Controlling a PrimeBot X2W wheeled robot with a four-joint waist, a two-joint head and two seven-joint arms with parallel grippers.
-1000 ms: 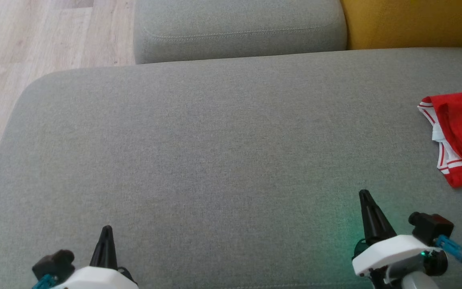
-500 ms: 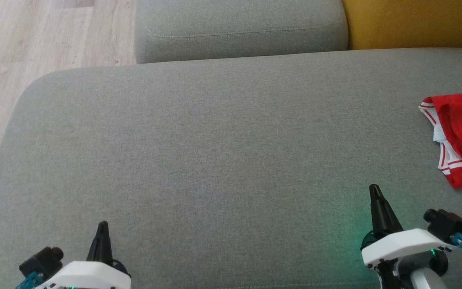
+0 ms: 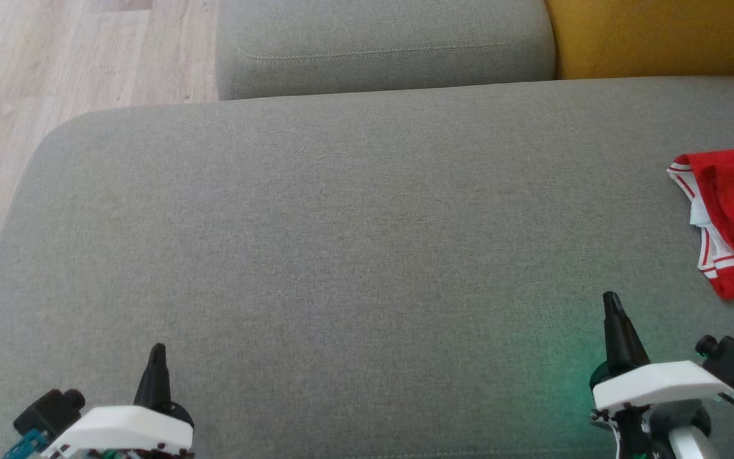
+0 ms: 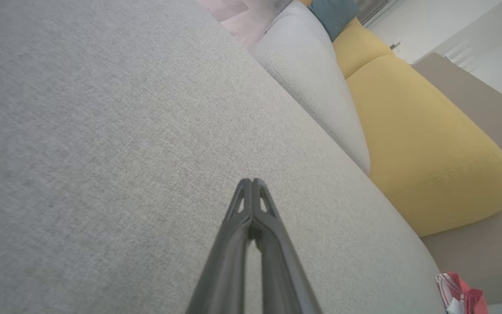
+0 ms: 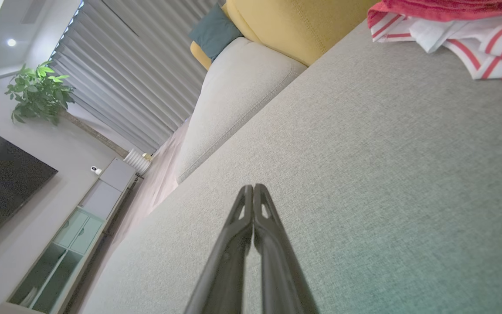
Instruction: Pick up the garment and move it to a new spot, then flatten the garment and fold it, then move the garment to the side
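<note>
While both arms reach out over a sofa seat [image 3: 354, 223], its cover shows as a flat grey weave, faintly flecked, with a rounded far-left corner. Behind it sits a plump grey back cushion [image 3: 380, 44] with a stitched seam, and beside that a smooth mustard-yellow cushion [image 3: 654, 35]. Pale wood-plank floor [image 3: 55, 64] shows at the upper left.

On the seat, at the far right edge of the head view, lies the garment [image 3: 733, 191], well apart from both arms. It is soft bright red cloth, bunched and folded over itself, with white bands and thin red stripes along its hems. Part of it runs out of view.

At the lower left, the left fingers [image 3: 153, 382] are long, dark and tapered to a point, pressed together with nothing between them, rising from a white shell. At the lower right, the right fingers [image 3: 622, 338] look the same and are also pressed together, with a green glow on the fabric beside them.

Compared with a second ago, the right fingers sit further right, nearer the garment, and the left fingers sit slightly further left. The garment lies in the same place on the seat.
</note>
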